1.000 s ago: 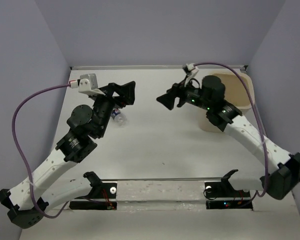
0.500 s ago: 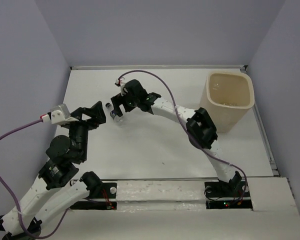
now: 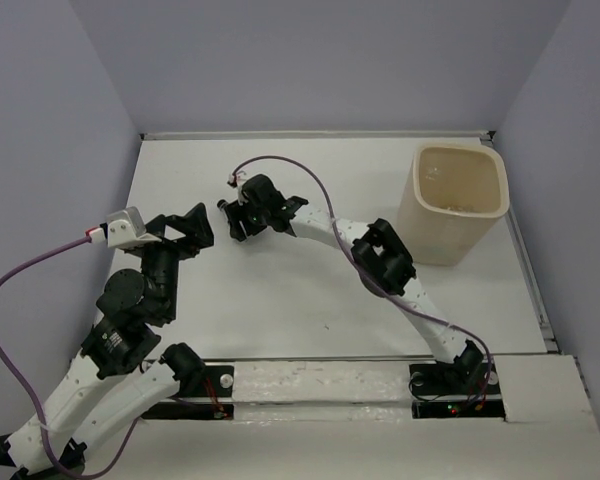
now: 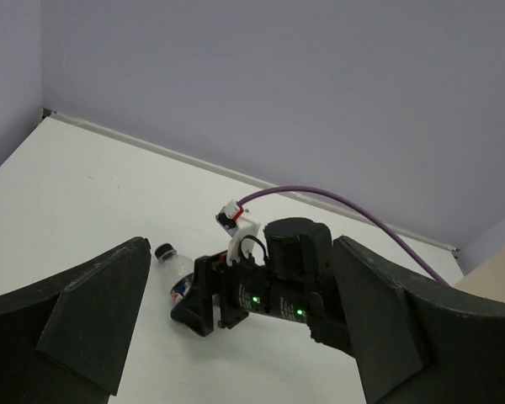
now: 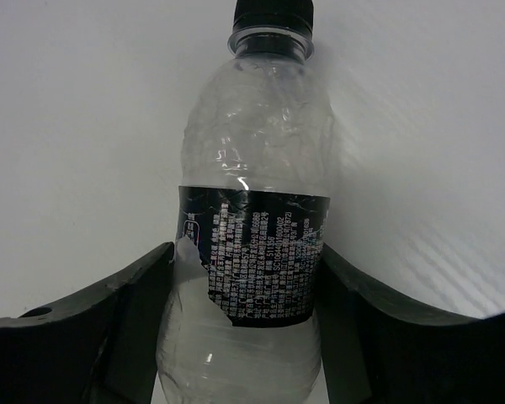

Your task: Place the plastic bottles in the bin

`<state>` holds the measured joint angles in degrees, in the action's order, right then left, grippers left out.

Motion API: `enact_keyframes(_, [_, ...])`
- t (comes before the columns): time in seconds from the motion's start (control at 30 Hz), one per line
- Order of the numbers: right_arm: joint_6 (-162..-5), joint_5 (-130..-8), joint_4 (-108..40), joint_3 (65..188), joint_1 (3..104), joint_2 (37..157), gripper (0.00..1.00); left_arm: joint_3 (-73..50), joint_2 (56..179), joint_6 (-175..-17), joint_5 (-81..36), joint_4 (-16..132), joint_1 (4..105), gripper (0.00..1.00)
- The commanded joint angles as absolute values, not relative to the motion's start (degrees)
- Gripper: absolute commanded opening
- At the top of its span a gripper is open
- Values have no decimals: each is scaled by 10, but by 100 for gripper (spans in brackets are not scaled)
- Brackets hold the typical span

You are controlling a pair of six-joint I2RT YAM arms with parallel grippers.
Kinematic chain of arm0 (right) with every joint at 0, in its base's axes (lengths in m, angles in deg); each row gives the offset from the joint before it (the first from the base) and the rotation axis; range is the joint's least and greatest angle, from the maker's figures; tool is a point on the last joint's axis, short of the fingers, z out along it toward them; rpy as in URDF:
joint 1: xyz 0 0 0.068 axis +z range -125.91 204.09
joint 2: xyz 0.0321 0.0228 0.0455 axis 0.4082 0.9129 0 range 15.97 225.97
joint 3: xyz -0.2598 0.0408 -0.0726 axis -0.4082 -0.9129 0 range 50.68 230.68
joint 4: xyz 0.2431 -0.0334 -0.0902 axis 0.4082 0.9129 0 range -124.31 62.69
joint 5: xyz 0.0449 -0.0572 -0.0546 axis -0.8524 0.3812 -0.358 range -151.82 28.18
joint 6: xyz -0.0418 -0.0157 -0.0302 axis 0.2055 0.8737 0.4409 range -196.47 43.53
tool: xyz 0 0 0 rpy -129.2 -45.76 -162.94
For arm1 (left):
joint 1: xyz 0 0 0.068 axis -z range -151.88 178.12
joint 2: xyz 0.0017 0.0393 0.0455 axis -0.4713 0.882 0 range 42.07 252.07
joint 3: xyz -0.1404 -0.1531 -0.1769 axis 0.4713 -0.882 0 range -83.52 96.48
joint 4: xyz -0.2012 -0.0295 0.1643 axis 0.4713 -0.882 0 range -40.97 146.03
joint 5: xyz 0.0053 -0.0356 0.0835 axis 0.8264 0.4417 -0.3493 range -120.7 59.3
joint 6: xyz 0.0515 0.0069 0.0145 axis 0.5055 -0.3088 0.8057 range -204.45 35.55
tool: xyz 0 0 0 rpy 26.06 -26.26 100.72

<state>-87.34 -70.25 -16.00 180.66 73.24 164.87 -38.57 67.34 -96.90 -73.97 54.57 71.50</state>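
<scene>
Straddling the labelled waist of the bottle, the right pincer stood partly closed. Its fingers lay against either flank, which looked like a grip taken, not a mere bracket. The bottle lay on its side on the white surface, left of centre. Its dark cap pointed away from the wrist, and its dark label was torn at one lower corner. It was clear, crinkled at the shoulder and apparently empty, so I judged it very light and soft-walled. It would dent under a hard squeeze and could squirt out of smooth fingers if pinched on the taper. The straight band at the label seemed the soundest hold, and that was where the fingers sat. The left pincer hung well above the surface, spread to its widest and carrying nothing, facing the bottle from the left. The bin stood upright, well apart at the far right of the surface, with its mouth open. What lay inside it could not be made out.
</scene>
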Motion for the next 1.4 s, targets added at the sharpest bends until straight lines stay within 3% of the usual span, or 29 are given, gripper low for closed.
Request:
enact_keyframes(0.0, [-883, -654, -308, 1636, 738, 1428, 25, -388, 675, -960, -735, 583, 706, 99])
enact_keyframes(0.1, [-860, -596, -335, 1513, 738, 1310, 22, -388, 682, -961, -728, 582, 702, 99])
enact_keyframes(0.27, [-785, -440, -362, 1329, 688, 1011, 20, -383, 705, -963, -681, 577, 693, 99])
enact_keyframes(0.47, [-784, -373, -345, 1162, 489, 736, 17, -380, 728, -955, -602, 583, 679, 99])
enact_keyframes(0.8, [-795, -275, -288, 1100, 420, 719, 19, -380, 744, -960, -560, 582, 657, 99])
enact_keyframes(0.83, [-808, -277, -281, 1098, 412, 720, 22, -380, 742, -959, -559, 582, 657, 99])
enact_keyframes(0.87, [-813, -282, -276, 1097, 412, 720, 36, -379, 742, -958, -559, 583, 657, 99])
enact_keyframes(0.97, [-831, -290, -255, 1105, 407, 712, 95, -378, 742, -959, -556, 582, 657, 99])
enact_keyframes(1.03, [-834, -296, -234, 1129, 407, 706, 100, -378, 741, -960, -556, 583, 656, 99])
enact_keyframes(1.23, [-833, -348, -191, 1191, 407, 687, 100, -379, 738, -959, -555, 583, 654, 99])
enact_keyframes(1.37, [-853, -473, -180, 1217, 407, 652, 99, -380, 737, -959, -544, 587, 651, 99])
